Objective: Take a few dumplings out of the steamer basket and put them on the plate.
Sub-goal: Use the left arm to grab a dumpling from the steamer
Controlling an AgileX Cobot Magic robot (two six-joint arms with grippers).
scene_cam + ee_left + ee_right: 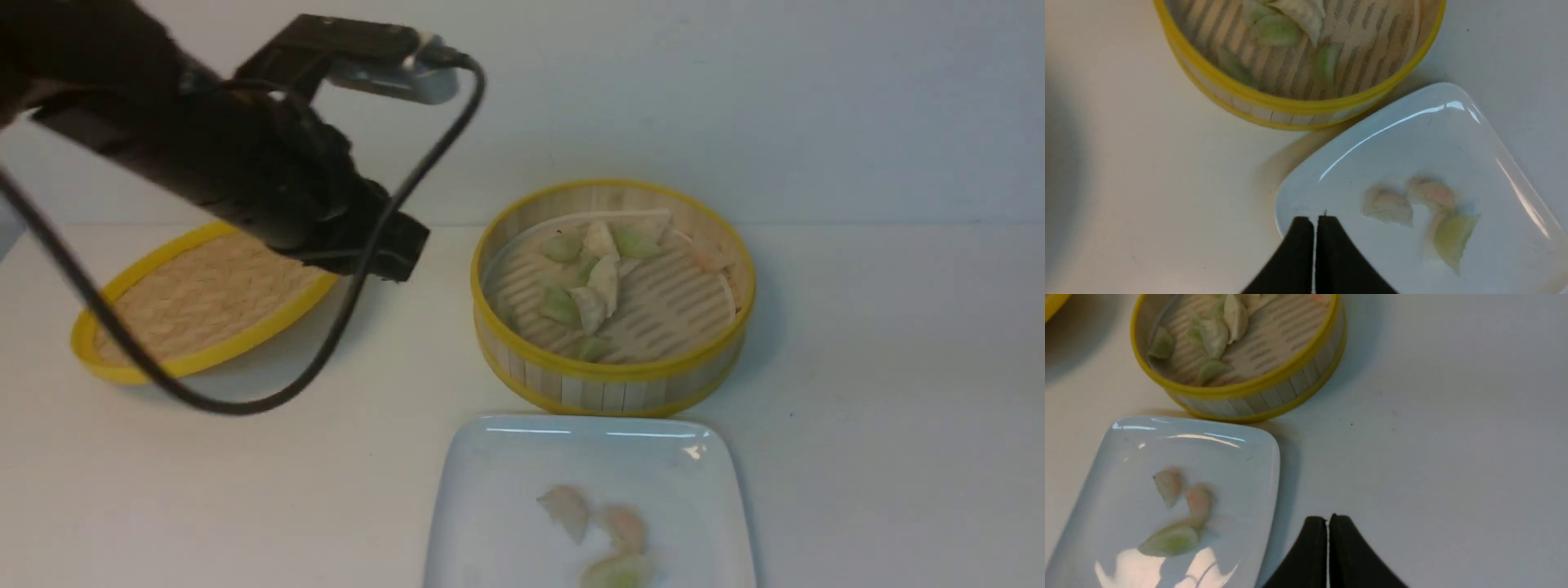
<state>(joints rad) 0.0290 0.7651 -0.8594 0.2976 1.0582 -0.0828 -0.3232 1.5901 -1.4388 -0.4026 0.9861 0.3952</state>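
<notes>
On the white worktop point(857, 408), near its far edge and about midway along, we list one steamer basket point(608, 371): round, deep, upright bamboo slats between yellow top and bottom bands, pale slotted floor. Inside, dumplings point(602, 282): small translucent crescents, whitish and pale green, clustered on the left half of the floor; a pinkish one by the right wall is hard to make out. Just on the near side of the basket, one plate point(506, 490): white, glossy, square with rounded corners, its near edge cut off in the front view. On it we count three more crescents, whitish, pinkish and green, close together, blurred in every view. Whether basket and plate touch we cannot tell.

Left of the basket, by the far edge, one shallow woven lid point(196, 302), yellow-rimmed: only the front view shows its weave, partly hidden behind the left arm point(204, 155) and its looping black cable point(326, 351).

Left claw point(1315, 220): shown in the front view and its wrist view, black fingers pressed together, holding nothing, tips overlapping the plate's corner in the latter. Right claw point(1327, 518): shown only in its own wrist view, pressed together, holding nothing, over the worktop beside the plate.
</notes>
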